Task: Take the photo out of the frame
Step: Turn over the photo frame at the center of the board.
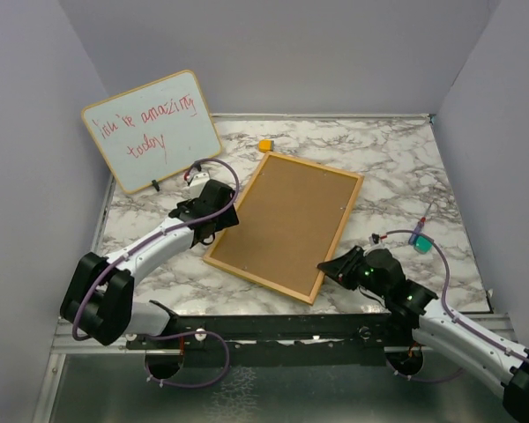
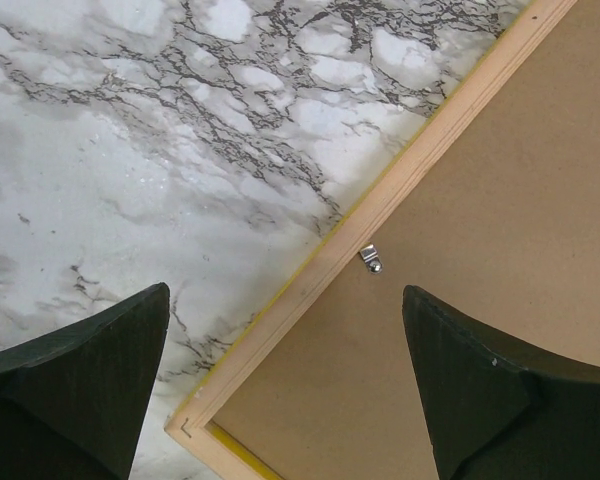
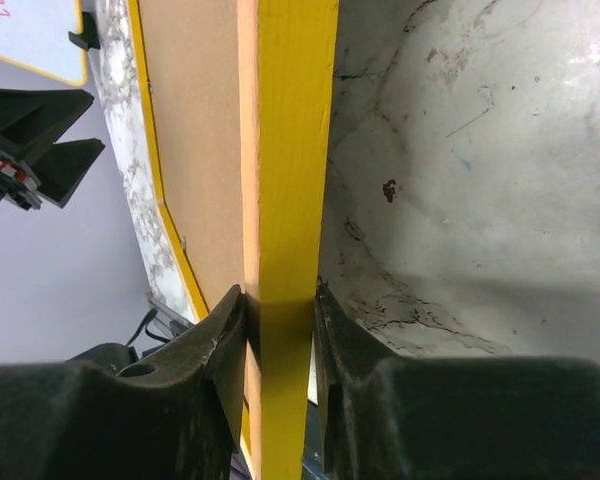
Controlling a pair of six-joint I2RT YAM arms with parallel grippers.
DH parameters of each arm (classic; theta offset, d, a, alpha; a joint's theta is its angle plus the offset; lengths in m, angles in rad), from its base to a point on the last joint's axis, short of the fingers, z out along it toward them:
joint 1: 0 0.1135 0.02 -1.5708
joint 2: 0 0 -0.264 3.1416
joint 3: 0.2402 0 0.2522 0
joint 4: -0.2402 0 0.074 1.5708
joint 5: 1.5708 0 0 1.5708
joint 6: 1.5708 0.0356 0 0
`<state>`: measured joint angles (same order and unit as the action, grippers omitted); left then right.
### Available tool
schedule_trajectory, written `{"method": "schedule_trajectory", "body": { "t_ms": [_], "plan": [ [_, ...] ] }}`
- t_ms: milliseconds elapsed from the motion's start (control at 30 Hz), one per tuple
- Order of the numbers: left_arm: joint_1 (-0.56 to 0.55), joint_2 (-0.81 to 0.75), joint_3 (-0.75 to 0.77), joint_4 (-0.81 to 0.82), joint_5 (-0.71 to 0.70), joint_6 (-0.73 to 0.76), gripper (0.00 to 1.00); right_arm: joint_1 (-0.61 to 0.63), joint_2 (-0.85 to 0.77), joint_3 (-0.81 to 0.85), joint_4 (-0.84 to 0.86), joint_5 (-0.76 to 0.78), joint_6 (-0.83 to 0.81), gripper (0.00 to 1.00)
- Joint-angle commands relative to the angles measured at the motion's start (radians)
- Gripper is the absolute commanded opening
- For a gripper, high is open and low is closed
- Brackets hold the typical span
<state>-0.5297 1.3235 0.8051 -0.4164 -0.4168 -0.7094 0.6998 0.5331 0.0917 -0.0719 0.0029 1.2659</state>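
Note:
The frame [image 1: 286, 222] lies back side up on the marble table, its brown backing board showing inside a thin yellow and wood border. The photo is hidden under that backing. My left gripper [image 1: 215, 213] hovers open over the frame's left edge. In the left wrist view its fingers straddle the wooden border [image 2: 320, 270], with a small metal clip [image 2: 369, 259] just beyond them. My right gripper [image 1: 331, 267] is shut on the frame's near right edge. In the right wrist view both pads press the yellow border [image 3: 295, 150] from either side.
A wood-edged whiteboard [image 1: 152, 130] with red handwriting leans against the back left wall. A small orange object [image 1: 265, 145] lies behind the frame's far corner. A small teal item [image 1: 419, 239] sits on the table at the right. Grey walls close in three sides.

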Motion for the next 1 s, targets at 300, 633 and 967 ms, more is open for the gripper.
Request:
{"method": "schedule_trajectory", "body": {
  "t_ms": [300, 633, 967],
  "plan": [
    [0.026, 0.105, -0.027, 0.145, 0.081, 0.065, 0.98, -0.005, 0.009, 0.032, -0.057, 0.037, 0.050, 0.62],
    [0.033, 0.153, -0.030, 0.161, 0.105, 0.106, 0.98, -0.005, 0.029, 0.241, -0.472, 0.242, 0.017, 0.76],
    [0.033, 0.180, -0.053, 0.189, 0.205, 0.140, 0.97, -0.006, 0.213, 0.401, -0.506, 0.350, -0.191, 0.87]
  ]
}}
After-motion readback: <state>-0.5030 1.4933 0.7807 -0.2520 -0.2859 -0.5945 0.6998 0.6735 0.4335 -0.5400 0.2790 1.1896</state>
